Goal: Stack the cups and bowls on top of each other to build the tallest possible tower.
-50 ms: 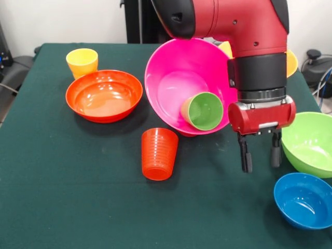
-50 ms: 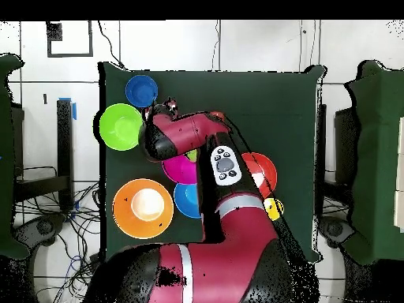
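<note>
The large pink bowl [image 1: 174,72] [image 2: 178,169] stands tilted, its mouth turned toward the front. A light green cup [image 1: 202,110] lies on its side inside it. In front of it a ribbed orange-red cup [image 1: 159,153] lies on its side on the cloth. At the left are a wide red-orange bowl [image 1: 104,96] [image 2: 263,168] and a yellow cup [image 1: 82,61] [image 2: 274,209]. My gripper [image 1: 260,154] [image 2: 164,107] hangs open and empty just above the table, between the pink bowl and a lime green bowl [image 1: 311,142] [image 2: 120,126]. A blue bowl [image 1: 304,199] [image 2: 141,91] sits in front of the lime one.
A large yellow-orange bowl [image 1: 291,62] [image 2: 143,207] shows mostly behind my arm, with another blue bowl [image 2: 188,200] beside it in the overhead view. The green tablecloth's edge [image 1: 31,67] runs along the left.
</note>
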Robot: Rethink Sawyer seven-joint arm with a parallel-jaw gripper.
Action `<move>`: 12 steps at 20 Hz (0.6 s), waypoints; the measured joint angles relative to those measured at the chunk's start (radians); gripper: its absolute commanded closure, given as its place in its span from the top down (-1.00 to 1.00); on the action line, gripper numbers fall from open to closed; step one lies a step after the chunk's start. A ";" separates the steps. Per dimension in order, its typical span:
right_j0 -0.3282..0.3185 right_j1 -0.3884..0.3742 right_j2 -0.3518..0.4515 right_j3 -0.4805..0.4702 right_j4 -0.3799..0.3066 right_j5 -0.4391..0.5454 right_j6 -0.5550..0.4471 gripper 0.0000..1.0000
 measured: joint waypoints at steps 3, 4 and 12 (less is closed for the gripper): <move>-0.004 -0.008 0.004 0.000 0.007 0.000 0.000 1.00; -0.005 -0.009 0.005 0.000 0.009 0.000 0.000 1.00; -0.024 -0.006 0.039 0.003 0.018 -0.001 0.000 1.00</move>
